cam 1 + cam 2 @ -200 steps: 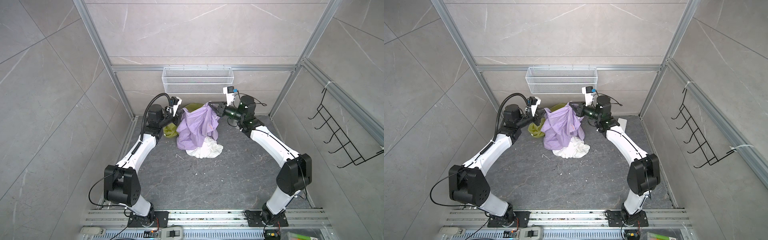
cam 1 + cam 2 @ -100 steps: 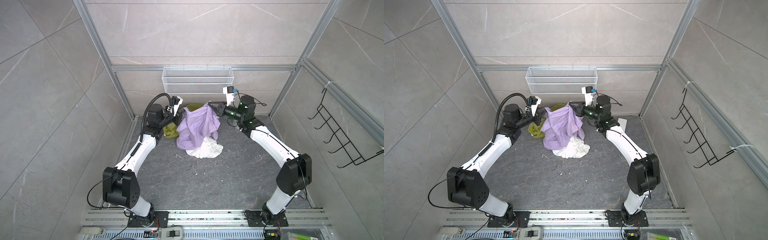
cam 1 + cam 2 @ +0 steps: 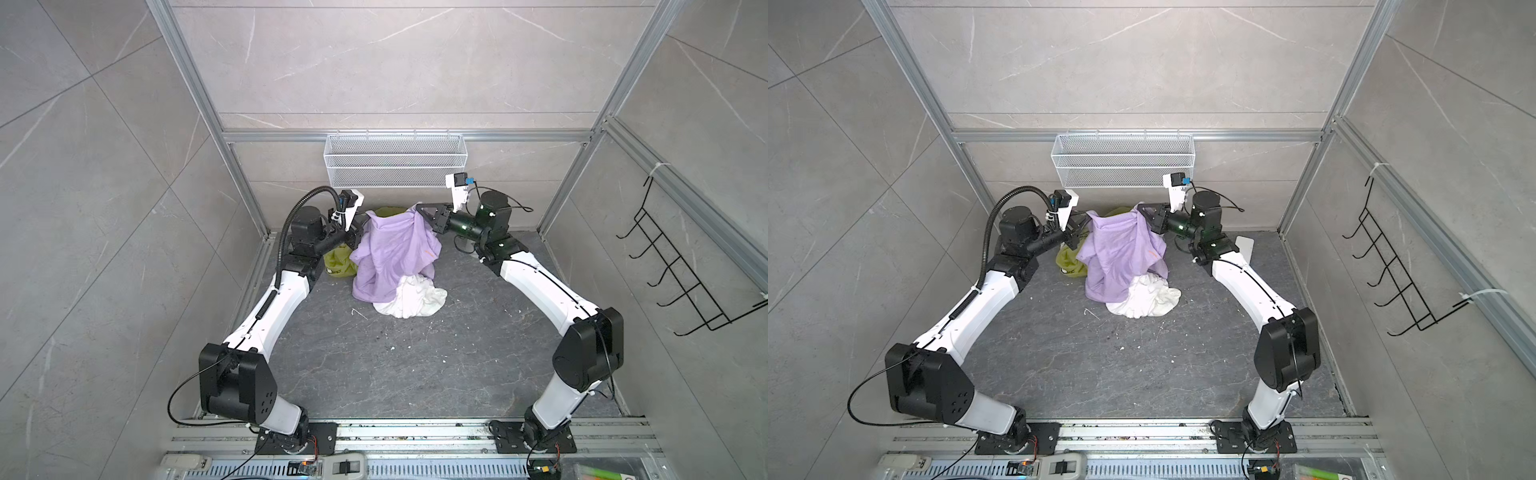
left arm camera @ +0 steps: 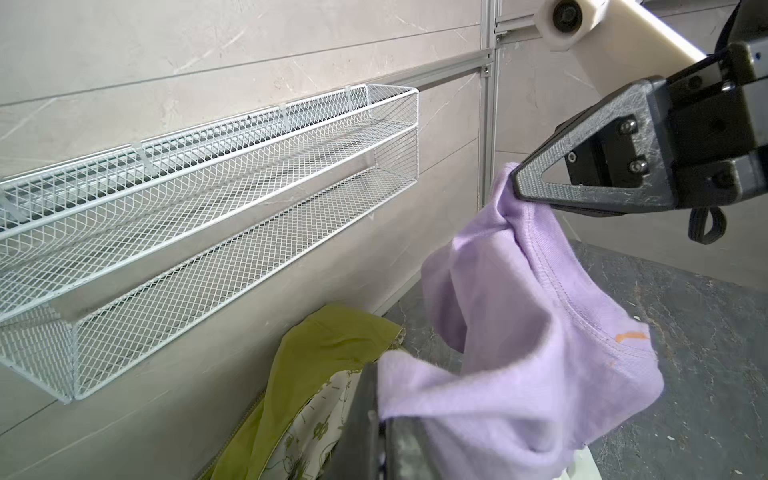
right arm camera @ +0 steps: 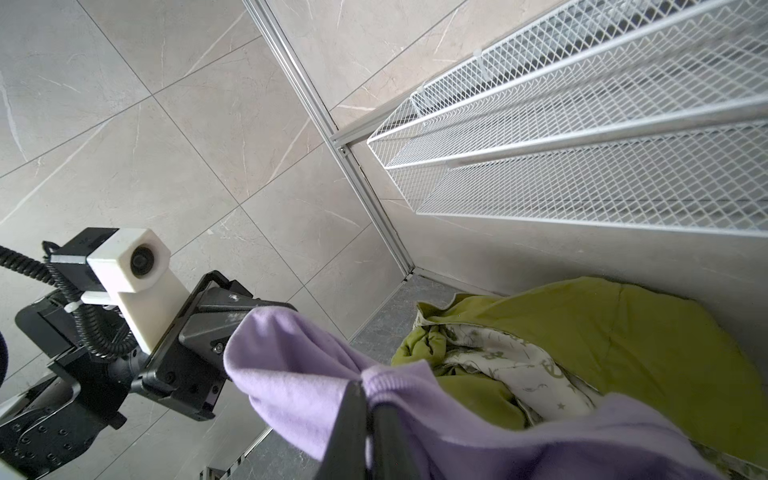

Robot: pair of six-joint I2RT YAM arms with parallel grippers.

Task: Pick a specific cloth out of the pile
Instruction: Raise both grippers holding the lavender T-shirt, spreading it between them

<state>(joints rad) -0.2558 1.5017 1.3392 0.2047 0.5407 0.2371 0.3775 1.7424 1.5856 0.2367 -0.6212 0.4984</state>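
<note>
The lilac cloth [image 3: 395,249] [image 3: 1117,253] hangs raised between my two grippers, and its lower folds rest on the pile. My left gripper [image 3: 366,215] [image 3: 1088,216] [image 4: 380,419] is shut on one upper corner of the cloth [image 4: 519,353]. My right gripper [image 3: 417,208] [image 3: 1139,208] [image 5: 368,399] is shut on the ribbed edge at the other corner of the cloth [image 5: 291,374]. The rest of the pile lies on the floor: a white cloth [image 3: 415,297] [image 3: 1146,299] in front and an olive-green floral cloth [image 3: 338,264] [image 3: 1069,264] [image 5: 582,332] behind, against the back wall.
A white wire basket [image 3: 395,160] [image 4: 208,199] hangs on the back wall just above the grippers. A black hook rack [image 3: 681,266] is on the right wall. A white flat object [image 3: 1246,245] lies behind the right arm. Small crumbs dot the grey floor [image 3: 395,374].
The left arm has shifted slightly. Both grippers stay shut on the lilac cloth, which hangs much as before.
</note>
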